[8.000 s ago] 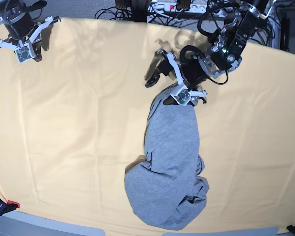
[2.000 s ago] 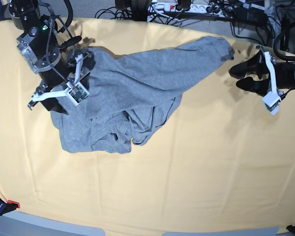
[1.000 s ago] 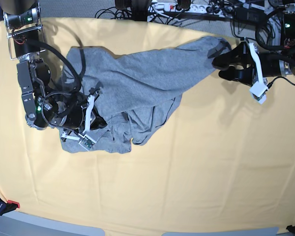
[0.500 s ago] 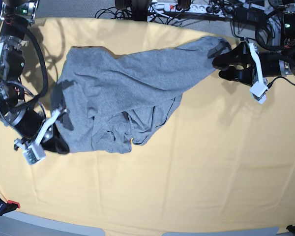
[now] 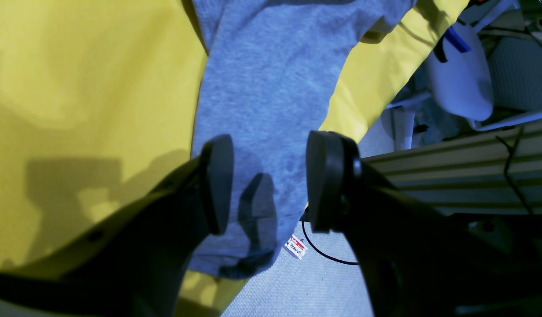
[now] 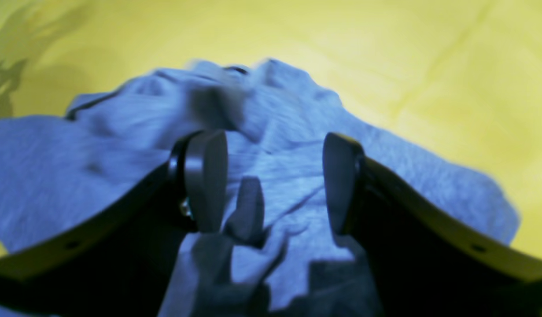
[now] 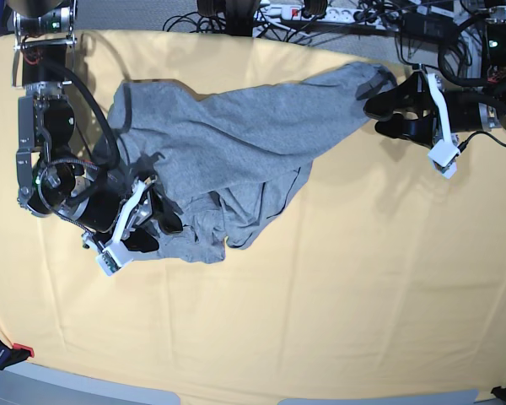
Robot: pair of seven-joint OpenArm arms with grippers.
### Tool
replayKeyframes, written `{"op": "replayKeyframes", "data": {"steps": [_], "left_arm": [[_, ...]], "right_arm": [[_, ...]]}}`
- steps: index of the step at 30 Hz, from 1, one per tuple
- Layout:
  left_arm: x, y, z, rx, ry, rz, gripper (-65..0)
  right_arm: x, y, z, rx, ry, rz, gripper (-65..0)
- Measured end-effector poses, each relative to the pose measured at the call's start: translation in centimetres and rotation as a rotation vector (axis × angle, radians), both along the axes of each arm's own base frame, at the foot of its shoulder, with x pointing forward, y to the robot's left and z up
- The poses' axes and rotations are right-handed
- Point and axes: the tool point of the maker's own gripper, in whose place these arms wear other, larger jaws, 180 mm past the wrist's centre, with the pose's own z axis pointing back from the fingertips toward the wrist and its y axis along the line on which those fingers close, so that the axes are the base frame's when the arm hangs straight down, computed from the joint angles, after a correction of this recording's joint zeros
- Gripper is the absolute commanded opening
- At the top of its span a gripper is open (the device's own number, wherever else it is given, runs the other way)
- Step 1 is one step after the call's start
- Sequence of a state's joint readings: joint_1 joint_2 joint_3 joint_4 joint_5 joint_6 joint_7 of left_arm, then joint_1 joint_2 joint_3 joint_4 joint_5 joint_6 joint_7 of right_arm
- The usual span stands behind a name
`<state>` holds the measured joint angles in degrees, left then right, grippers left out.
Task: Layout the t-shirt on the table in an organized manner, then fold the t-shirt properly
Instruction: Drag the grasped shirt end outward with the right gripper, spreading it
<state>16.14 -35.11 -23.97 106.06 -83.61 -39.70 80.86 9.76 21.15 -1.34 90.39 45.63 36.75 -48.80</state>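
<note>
At shirt's [image 7: 236, 143] near hem, right gripper [image 6: 271, 185] gapes, empty; left gripper [image 5: 268, 182] likewise at far corner; pinch one layer only.

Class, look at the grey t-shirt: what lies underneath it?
The t-shirt lies crumpled on the table, whose yellow-orange cloth shows around it. Its far corner hangs past the table edge, with grey floor below in the left wrist view. Whatever sits beneath its folds is covered.

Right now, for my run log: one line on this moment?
t-shirt: bunched, unfolded | left gripper: open above its corner | right gripper: open over crumpled end
</note>
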Motion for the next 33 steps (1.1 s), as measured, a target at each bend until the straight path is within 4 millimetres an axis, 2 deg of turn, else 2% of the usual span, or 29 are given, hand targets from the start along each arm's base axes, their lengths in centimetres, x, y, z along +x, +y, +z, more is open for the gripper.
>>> {"op": "replayKeyframes", "data": {"steps": [2,4,7,11,12,13,15,16,18,21,26,29,33], "left_arm": [[0.0,0.0,0.0,-0.001,0.0,0.0,-36.6],[0.0,0.0,0.0,0.0,0.0,0.0,-36.6],[0.0,0.0,0.0,0.0,0.0,0.0,-36.6],[0.0,0.0,0.0,0.0,0.0,0.0,-36.6],[0.0,0.0,0.0,0.0,0.0,0.0,-36.6],[0.0,0.0,0.0,0.0,0.0,0.0,-36.6],[0.0,0.0,0.0,0.0,0.0,0.0,-36.6],[0.0,0.0,0.0,0.0,0.0,0.0,-36.6],[0.0,0.0,0.0,0.0,0.0,0.0,-36.6],[0.0,0.0,0.0,0.0,0.001,0.0,-36.6],[0.0,0.0,0.0,-0.001,0.0,0.001,-36.6],[0.0,0.0,0.0,-0.001,0.0,0.001,-36.6],[0.0,0.0,0.0,0.0,0.0,0.0,-36.6]], "right_arm": [[0.6,-0.1,-1.3,0.013,0.045,-0.006,-28.6],[0.7,0.6,-1.8,0.07,0.097,0.016,-28.6],[0.3,1.3,-2.8,0.111,0.199,0.047,-28.6],[-0.1,1.0,-4.2,0.095,0.245,0.037,-31.1],[-0.1,0.8,-4.4,0.083,0.248,0.035,-35.4],[-0.1,0.8,-4.5,0.075,0.249,0.035,-42.7],[-0.1,0.7,-4.5,0.074,0.249,0.035,-61.3],[-0.1,0.7,-4.5,0.073,0.251,0.036,-65.0],[0.1,0.7,-4.2,0.081,0.245,0.035,-65.0],[1.0,0.2,-2.1,0.121,0.193,0.016,-65.0],[1.7,-2.2,4.9,0.158,0.005,-0.02,-65.0],[0.6,-4.3,8.9,0.19,-0.117,-0.042,-65.0],[-1.4,-6.5,10.5,0.094,-0.181,-0.061,-65.0]]}}
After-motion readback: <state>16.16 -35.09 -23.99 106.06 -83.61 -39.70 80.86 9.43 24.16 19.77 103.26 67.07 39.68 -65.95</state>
